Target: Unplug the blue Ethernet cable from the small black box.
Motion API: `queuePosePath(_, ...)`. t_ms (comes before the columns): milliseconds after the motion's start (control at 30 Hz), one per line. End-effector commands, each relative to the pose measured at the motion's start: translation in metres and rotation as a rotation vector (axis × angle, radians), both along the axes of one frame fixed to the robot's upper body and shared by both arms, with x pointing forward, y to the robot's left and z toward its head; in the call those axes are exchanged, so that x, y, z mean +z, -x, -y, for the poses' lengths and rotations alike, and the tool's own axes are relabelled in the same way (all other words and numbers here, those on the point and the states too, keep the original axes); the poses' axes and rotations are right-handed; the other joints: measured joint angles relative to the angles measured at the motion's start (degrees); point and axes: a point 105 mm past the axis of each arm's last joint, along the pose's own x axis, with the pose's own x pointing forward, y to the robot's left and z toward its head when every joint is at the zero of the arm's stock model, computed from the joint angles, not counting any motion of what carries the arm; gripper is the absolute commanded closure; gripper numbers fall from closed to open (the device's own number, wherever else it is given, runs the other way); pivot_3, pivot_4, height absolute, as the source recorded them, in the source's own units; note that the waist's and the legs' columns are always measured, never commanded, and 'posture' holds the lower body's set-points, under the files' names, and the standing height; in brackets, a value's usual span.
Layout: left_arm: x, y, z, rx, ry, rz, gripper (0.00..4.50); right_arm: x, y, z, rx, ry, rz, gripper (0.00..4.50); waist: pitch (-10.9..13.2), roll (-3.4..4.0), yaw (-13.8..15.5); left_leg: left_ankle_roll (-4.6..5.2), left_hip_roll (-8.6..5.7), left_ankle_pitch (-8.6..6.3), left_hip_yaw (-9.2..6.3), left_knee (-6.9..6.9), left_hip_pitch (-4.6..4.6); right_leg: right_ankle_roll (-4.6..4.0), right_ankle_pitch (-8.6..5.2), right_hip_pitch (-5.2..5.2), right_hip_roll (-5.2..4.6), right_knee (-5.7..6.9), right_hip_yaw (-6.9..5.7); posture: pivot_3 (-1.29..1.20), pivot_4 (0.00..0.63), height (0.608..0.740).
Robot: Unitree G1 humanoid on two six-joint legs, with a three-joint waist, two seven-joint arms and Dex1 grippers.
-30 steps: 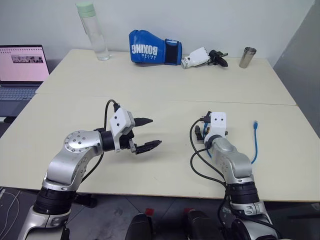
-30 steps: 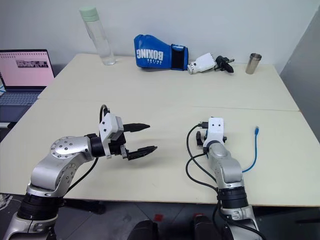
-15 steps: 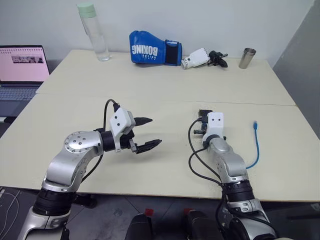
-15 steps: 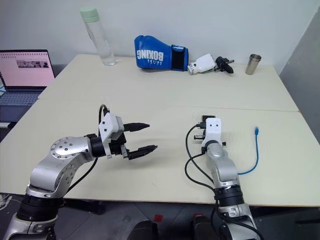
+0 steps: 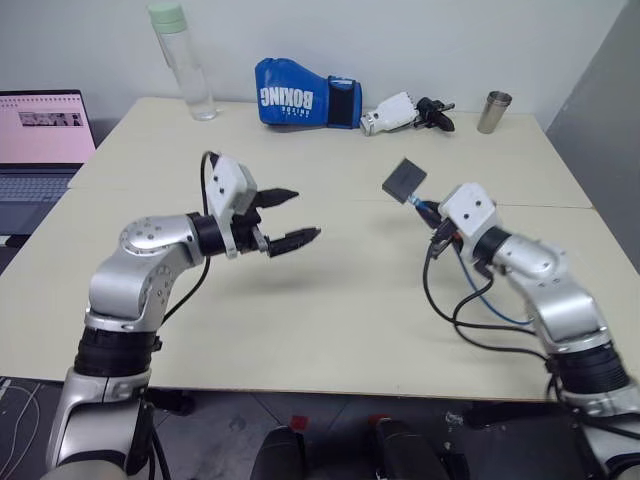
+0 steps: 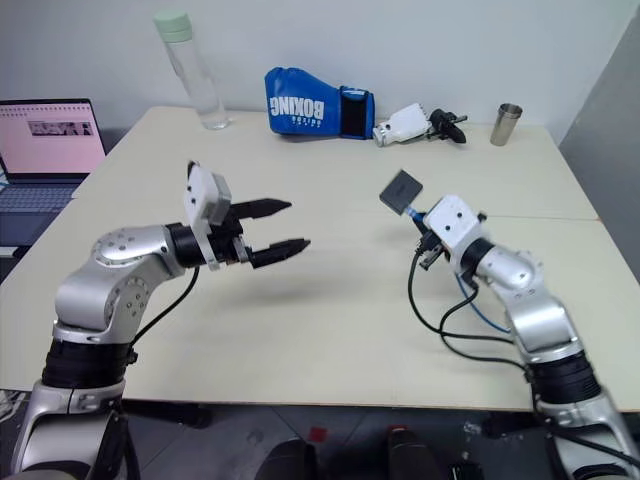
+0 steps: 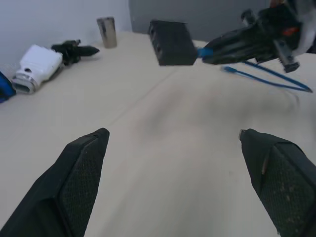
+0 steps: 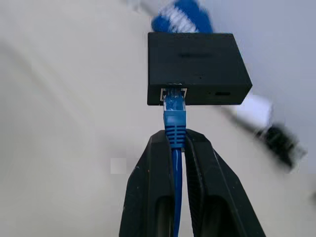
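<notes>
A: Looking at the right gripper (image 8: 177,140), I see its two fingers (image 8: 148,197) pressed together on the blue Ethernet cable (image 8: 175,118), just behind the plug.

B: And where is the small black box (image 5: 404,180)?

A: It is up in the air, above the bench (image 5: 330,320), not resting on it. It hangs on the end of the cable, directly past the tips of the right fingers. The plug is still sitting in the port on the box edge that faces the fingers, so the cable is not unplugged. The fingers touch only the cable; I see no contact with the box itself.

B: What about the other side?

A: My left gripper (image 5: 290,217) is spread wide and holds nothing. It is raised over the bench and points toward the box, but it is well apart from it. In the left wrist view the box floats between and beyond the two open fingers (image 7: 79,173), and the rest of the blue cable runs down behind the right hand to the bench.

B: Anything else on the bench?

A: At the far edge, a blue boxing glove (image 5: 305,93), a clear bottle (image 5: 180,55) and a metal cup (image 5: 494,112).
</notes>
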Motion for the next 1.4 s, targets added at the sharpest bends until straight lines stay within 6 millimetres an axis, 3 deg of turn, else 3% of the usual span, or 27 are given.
queuePosePath(33,0.04,-0.002,0.01,-0.136,0.153,-0.047,0.0,0.011,-0.001,0.002,0.174,0.352,0.312,4.44,0.1,-0.04,0.0,0.0,-0.03,0.0,0.04,0.02,-0.04,0.0,0.0,-0.01,-0.05,0.01,0.01,0.0,0.15,0.74)
queuePosePath(167,0.049,-0.004,0.016,-0.203,0.184,-0.083,0.0,0.023,-0.007,-0.002,0.249,0.429,0.47,4.44,0.13,-0.05,-0.28,-0.02,-0.03,0.01,0.36,-0.01,-0.06,0.04,0.02,-0.12,-0.11,-0.04,0.23,0.0,0.15,0.74)
queuePosePath(300,0.042,-0.011,0.027,-0.241,0.163,-0.078,0.0,0.04,-0.006,-0.017,0.313,0.439,0.624,4.44,0.14,-0.05,-0.58,-0.25,0.02,0.14,0.43,-0.05,-0.05,0.03,0.02,-0.17,-0.12,0.0,0.26,0.0,0.15,0.74)
queuePosePath(567,0.042,-0.019,0.043,-0.269,0.164,-0.039,0.0,0.047,0.005,-0.04,0.407,0.414,0.713,4.44,0.14,-0.05,-0.32,-0.28,0.02,0.16,0.48,0.03,-0.05,0.03,0.02,-0.18,-0.17,0.11,0.28,0.0,0.15,0.74)
queuePosePath(767,0.045,-0.018,0.05,-0.318,0.17,-0.039,0.0,0.047,0.006,-0.044,0.419,0.41,0.714,4.44,0.14,-0.05,-0.08,-0.29,0.01,0.17,0.51,0.05,-0.04,0.03,0.03,-0.18,-0.19,0.15,0.3,0.0,0.15,0.74)
queuePosePath(1167,0.036,-0.017,0.056,-0.344,0.15,-0.066,2.11,0.051,0.004,-0.045,0.401,0.391,0.714,4.44,0.14,-0.05,-0.02,-0.29,0.01,0.17,0.5,0.06,-0.02,0.02,0.03,-0.18,-0.19,0.21,0.3,0.0,0.15,0.74)
queuePosePath(1400,0.038,-0.017,0.056,-0.353,0.151,-0.067,3.64,0.053,0.006,-0.052,0.416,0.381,0.724,4.44,0.14,-0.05,-0.03,-0.29,0.02,0.17,0.51,0.07,-0.02,0.03,0.02,-0.19,-0.19,0.25,0.31,0.0,0.15,0.74)
